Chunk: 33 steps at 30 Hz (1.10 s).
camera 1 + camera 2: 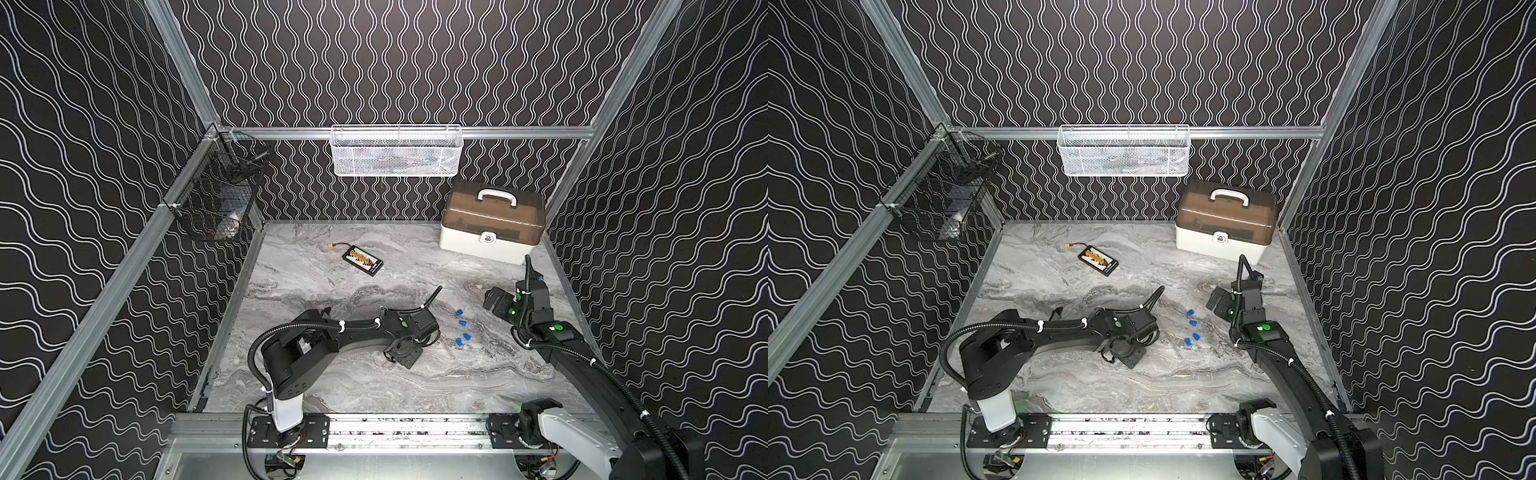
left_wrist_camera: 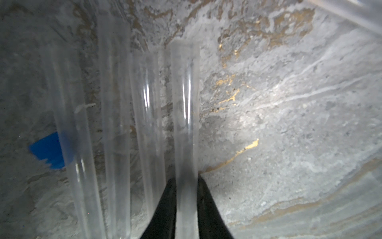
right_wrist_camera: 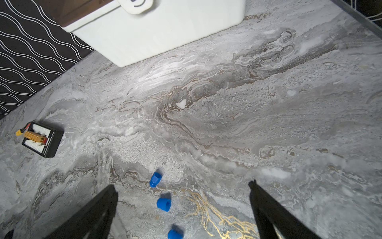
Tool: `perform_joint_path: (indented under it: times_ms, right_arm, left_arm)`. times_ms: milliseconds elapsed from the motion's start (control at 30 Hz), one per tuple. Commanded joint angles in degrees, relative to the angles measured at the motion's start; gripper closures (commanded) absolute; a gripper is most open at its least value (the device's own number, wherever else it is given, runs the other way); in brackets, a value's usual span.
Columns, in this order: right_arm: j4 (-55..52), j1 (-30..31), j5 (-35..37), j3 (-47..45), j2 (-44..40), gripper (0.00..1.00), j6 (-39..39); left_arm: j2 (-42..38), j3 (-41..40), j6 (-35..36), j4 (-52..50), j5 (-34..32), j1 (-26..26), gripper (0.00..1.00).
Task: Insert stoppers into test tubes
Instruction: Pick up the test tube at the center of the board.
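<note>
Left pincer [image 2: 187,182] pinching one clear test tube [image 2: 185,99]; other test tubes [image 2: 114,103] lying alongside on tabletop [image 2: 289,124]. Right pincer [image 3: 182,184] hanging spread wide, empty, just right of blue stoppers [image 3: 164,204] lying scattered mid-tabletop, right of test tubes.

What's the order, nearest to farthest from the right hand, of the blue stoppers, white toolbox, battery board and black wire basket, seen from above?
From the right hand in a top view:
1. blue stoppers, beside it, toward the middle.
2. white toolbox, back right corner.
3. battery board, back centre.
4. black wire basket, left wall.
</note>
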Motion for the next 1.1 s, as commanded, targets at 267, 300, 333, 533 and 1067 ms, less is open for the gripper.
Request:
perform_joint_path:
  times_ms: [267, 300, 333, 533, 1067]
  right_arm:
    - [-3.71, -0.02, -1.33, 1.16, -2.36, 0.01, 0.19]
    - [-4.06, -0.04, -1.48, 1.33, -2.54, 0.01, 0.20]
    - [-4.45, -0.02, -1.66, 1.51, -2.71, 0.01, 0.20]
    - [-5.83, -0.02, -3.64, 2.57, -3.47, 0.01, 0.11]
    - [-14.54, 0.53, -35.12, 7.86, -0.62, 0.08, 2.17]
  left_arm:
    - [-2.94, -1.88, 1.78, 0.19, -0.08, 0.01, 0.85]
    - [-3.46, -2.13, 2.03, 0.53, 0.31, -0.03, 0.85]
    - [-4.14, -2.38, 2.37, 1.01, 0.83, -0.03, 0.86]
    - [-8.34, -5.05, 5.50, 5.46, 4.21, -0.82, 0.87]
    - [-18.17, -13.28, 21.84, 23.57, 3.92, -2.09, 0.93]
